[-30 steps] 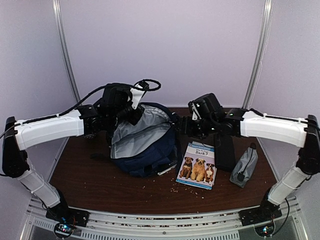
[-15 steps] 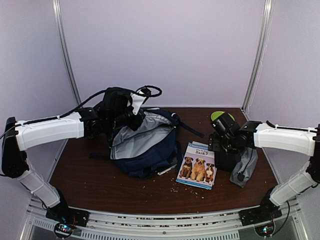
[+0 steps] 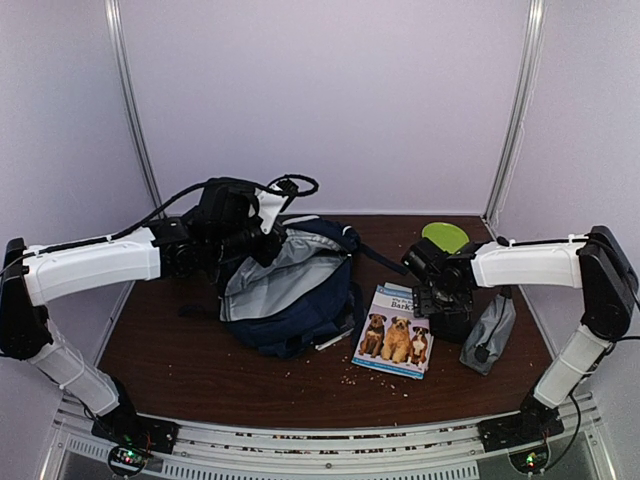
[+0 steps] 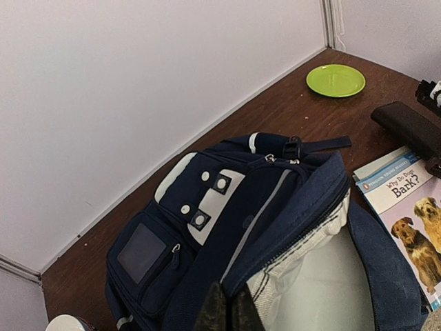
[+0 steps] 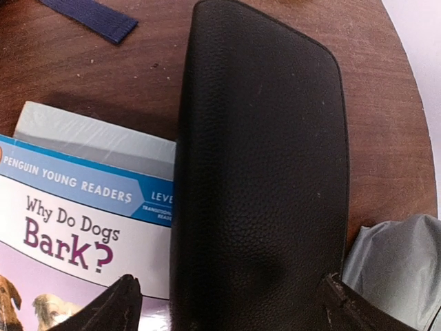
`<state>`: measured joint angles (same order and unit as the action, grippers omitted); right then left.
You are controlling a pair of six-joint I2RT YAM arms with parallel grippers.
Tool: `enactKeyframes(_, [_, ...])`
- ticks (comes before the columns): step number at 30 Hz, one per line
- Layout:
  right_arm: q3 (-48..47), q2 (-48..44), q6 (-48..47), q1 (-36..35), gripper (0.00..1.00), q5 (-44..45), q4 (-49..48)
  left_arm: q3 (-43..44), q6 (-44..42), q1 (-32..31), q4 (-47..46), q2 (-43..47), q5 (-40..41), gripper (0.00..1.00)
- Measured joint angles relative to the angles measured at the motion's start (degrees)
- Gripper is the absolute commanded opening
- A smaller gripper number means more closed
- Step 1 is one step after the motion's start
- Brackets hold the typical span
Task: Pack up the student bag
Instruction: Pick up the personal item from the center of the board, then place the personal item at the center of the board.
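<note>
Since a second ago the right arm has swung away from the student bag (image 3: 290, 300) and now hangs low to the bag's right. Nearest the arm bases, in front of the bag and to its right, crumbs (image 3: 372, 377) dot the brown tabletop (image 3: 190, 365). Just right of the bag lies the "Why Do Dogs Bark?" book (image 3: 395, 335), cover up. Farther right of the bag, a black textured case (image 5: 262, 158) lies along the book's right edge. The right fingers (image 5: 114, 309) are spread wide, one on each side of the case, closing on it. A grey zip pouch (image 3: 488, 335) sits just right of the case. The bag itself lies left of centre, mouth open, its light grey lining showing. The left fingers (image 4: 212, 314) are pressed together on the rim of the bag's opening, holding it raised. Behind the bag to its right, a lime-green plate (image 3: 445, 236) sits by the back wall.
</note>
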<state>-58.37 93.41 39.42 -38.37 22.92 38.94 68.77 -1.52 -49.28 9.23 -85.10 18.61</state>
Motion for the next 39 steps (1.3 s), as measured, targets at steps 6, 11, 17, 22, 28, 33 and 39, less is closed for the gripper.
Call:
enactKeyframes(6, [2.71, 0.00, 0.20, 1.66, 0.61, -1.27, -0.92, 0.00, 0.00, 0.00, 0.02, 0.07, -0.46, 0.00])
enactKeyframes(11, [3.91, -0.11, -0.15, 1.64, 0.37, -1.73, -3.23, 0.00, -0.02, -0.02, 0.07, 0.24, -0.81, 0.00])
enactKeyframes(17, [4.33, -4.22, -1.03, 1.22, 0.09, -0.09, -2.56, 0.00, -0.02, -0.07, 0.26, 0.31, -0.83, 0.00])
enactKeyframes(22, [3.26, -10.91, -1.11, 1.70, 0.00, -0.15, 2.49, 0.00, -0.04, -0.07, 0.31, 0.35, -0.83, 0.00])
enactKeyframes(28, [-0.02, -14.62, -0.79, -2.60, 0.00, -5.40, 5.49, 0.00, -0.04, -0.33, 0.35, 0.37, -0.81, 0.00])
enactKeyframes(33, [-1.55, -18.69, 0.94, -6.86, 0.00, -13.66, 2.75, 0.00, -0.04, -0.33, 0.35, 0.37, -0.74, 0.00])
enactKeyframes(39, [-0.57, -19.96, 4.09, -7.52, 0.00, -20.17, -2.78, 0.00, -0.07, -0.46, 0.35, 0.37, -0.70, 0.00])
